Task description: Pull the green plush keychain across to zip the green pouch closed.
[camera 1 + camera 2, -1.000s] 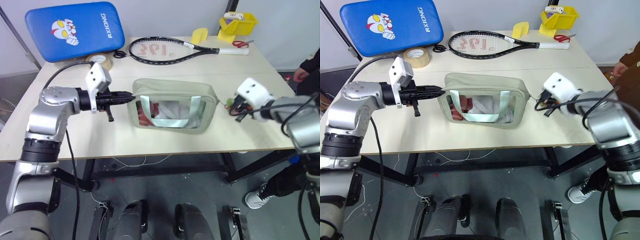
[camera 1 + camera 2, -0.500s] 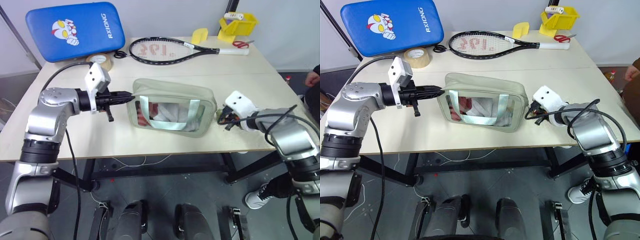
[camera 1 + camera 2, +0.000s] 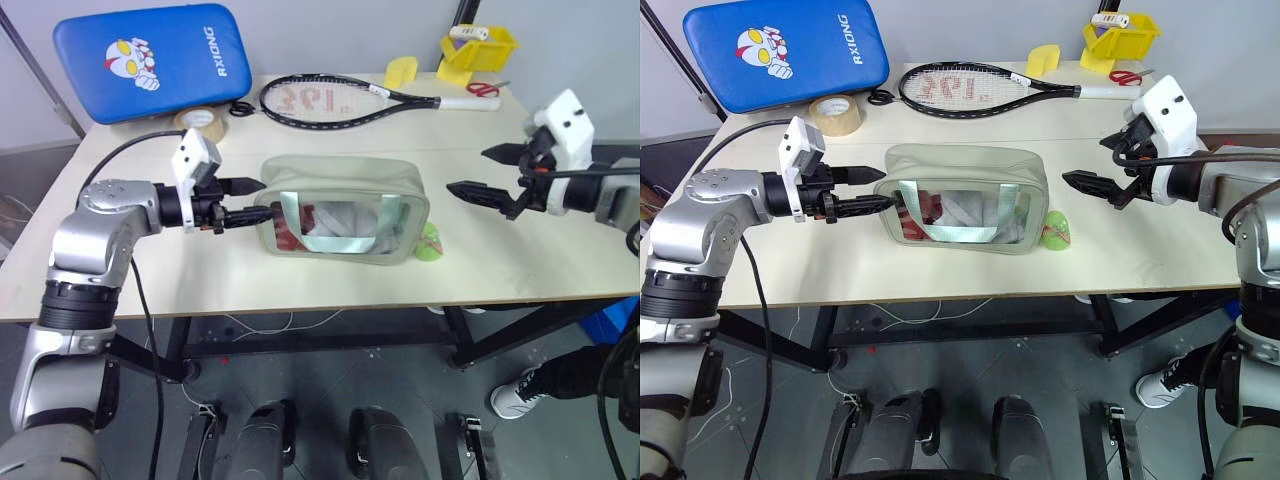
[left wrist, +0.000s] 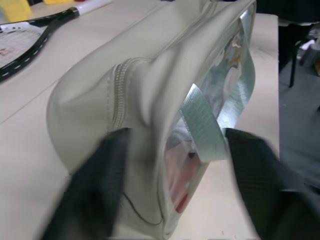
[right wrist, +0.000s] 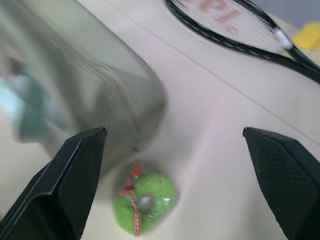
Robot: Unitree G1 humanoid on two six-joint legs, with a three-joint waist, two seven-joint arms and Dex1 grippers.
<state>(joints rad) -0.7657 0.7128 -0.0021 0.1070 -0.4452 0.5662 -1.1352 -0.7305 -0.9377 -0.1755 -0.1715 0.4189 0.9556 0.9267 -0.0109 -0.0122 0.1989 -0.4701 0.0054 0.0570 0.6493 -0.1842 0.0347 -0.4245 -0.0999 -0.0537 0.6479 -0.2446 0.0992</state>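
The green plush keychain lies on the table just beside the right end of the green pouch, small, fuzzy and lime-coloured, with a red-and-white tie on it that you can make out in the right wrist view. Nothing holds it. The pouch sits near the middle of the table's front half, its clear window with teal strips facing you and red and white contents showing through.

Judging from where the plush rests, at the far right end of the pouch, the zip looks drawn all the way across, and the top of the pouch reads as a smooth closed surface in the head views. The zipper teeth seen at the left end in the left wrist view also look joined. So the pull seems done; what is left is at most a check that the slider is fully home.

Your left gripper is at the pouch's left end with its two fingers spread apart on either side of that end, not clamped. Your right gripper is raised above the table to the right of the pouch, well apart from the plush, fingers wide and empty.

Farther back lie a tennis racket, a roll of tape, a blue pad and a yellow bin.
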